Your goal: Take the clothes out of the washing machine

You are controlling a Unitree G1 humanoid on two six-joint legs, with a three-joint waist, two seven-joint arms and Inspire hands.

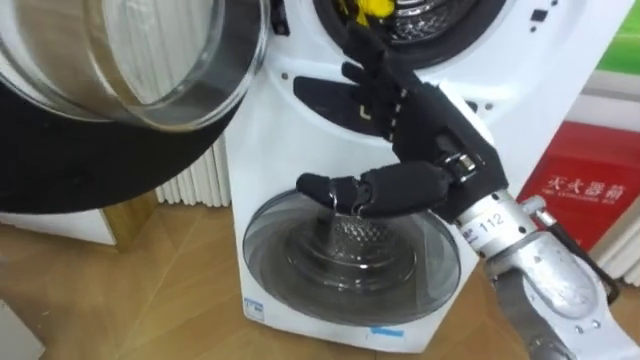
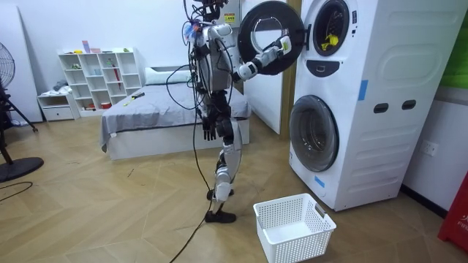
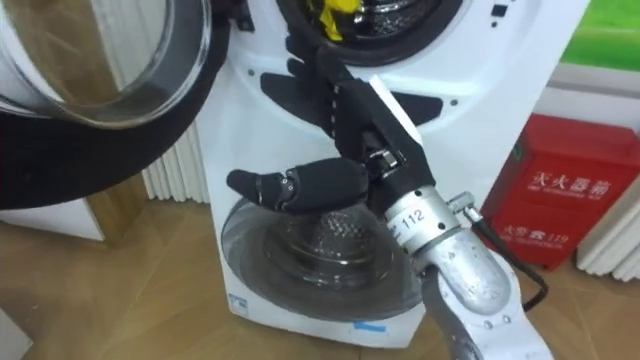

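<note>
Yellow clothes (image 1: pixel 375 8) in drum (image 1: pixel 440 22) (R hand (image 1: pixel 415 115) near).

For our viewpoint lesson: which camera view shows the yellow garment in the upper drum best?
The room view: the yellow garment hangs in full sight in the open upper drum. Both eye views cut it off at their top edge, above the right hand.

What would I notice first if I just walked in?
The robot's black right hand, fingers straight, is raised toward the top washing machine, where a yellow cloth sits in the drum. Its big round door hangs open at the upper left, and a white basket waits on the floor by the machines.
</note>
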